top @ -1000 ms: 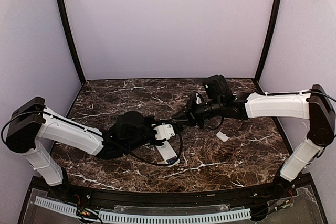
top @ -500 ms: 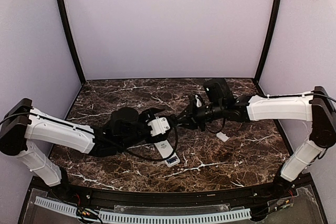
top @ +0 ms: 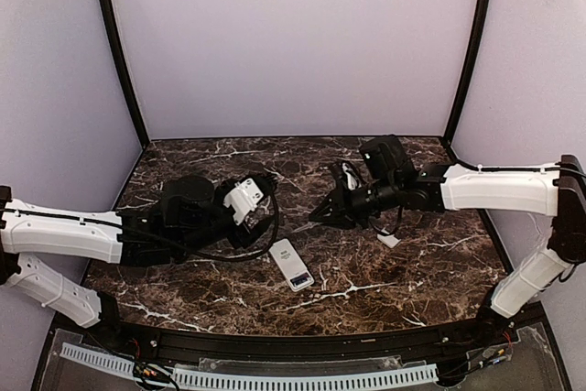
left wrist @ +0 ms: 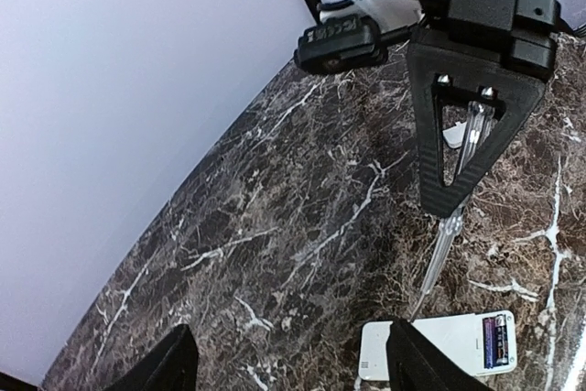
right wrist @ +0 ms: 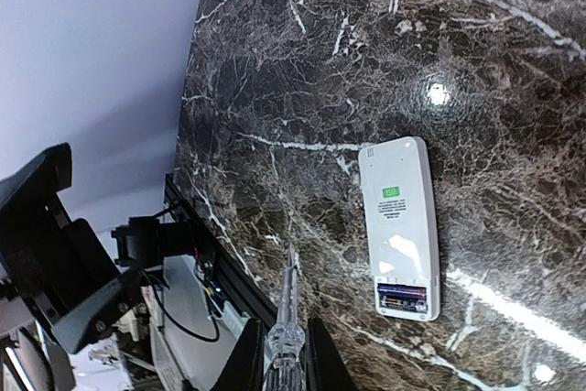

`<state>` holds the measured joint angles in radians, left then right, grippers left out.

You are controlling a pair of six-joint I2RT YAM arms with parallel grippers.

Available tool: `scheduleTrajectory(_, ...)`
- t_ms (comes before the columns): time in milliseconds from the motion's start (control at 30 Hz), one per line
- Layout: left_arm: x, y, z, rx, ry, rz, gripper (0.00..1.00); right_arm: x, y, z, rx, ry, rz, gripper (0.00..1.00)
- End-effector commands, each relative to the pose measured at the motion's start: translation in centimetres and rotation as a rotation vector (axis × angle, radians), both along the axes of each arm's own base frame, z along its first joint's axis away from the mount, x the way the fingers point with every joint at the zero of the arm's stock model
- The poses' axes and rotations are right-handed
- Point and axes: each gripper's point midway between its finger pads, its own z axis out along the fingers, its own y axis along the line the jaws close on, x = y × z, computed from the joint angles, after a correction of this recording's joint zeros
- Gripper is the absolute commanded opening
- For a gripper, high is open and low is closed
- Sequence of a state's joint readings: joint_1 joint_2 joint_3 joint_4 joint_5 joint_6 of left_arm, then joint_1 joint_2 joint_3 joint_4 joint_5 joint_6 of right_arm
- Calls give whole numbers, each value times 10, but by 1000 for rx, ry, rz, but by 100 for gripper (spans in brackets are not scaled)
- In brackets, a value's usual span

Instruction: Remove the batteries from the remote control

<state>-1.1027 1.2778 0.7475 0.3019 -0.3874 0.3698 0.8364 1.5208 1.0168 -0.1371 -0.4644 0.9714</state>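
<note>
- Letting go is the change: the left gripper, clamped over the slim white plastic remote control a second ago, has drawn back to the remote's far-left side. Its fingers now stand spread with nothing between them.
- The remote control lies flat and free on the dark brown, white-veined marble table, and neither arm touches it.
- Its back faces up with the compartment uncovered at the near-right end. The tiny dark blue-purple cylindrical batteries sit inside, so by my reading the unloading itself is not yet done.
- The right gripper hangs on the remote's far-right side, its fingers pressed together on a thin clear stick that points down toward the remote.
- A small white rectangular cover piece lies to the remote's right, apart from it.
- The relation that matters is that the remote's long axis runs from far-left to near-right, and the battery end is the one turned away from both grippers.
- In the left wrist view the stick's tip hangs close to the remote's far long edge, nearer the plain end than the batteries. Whether it touches the table I cannot tell.
- My judgement is that the right arm, already holding the stick, is better placed, and it would need to travel along the long axis to the near-right end.
</note>
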Motion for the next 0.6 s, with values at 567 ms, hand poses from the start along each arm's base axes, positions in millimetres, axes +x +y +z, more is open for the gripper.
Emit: scheduleTrajectory(567,-54,13,-40,-127,502,-76,67,-6,-13,41,-148,-319,248,0)
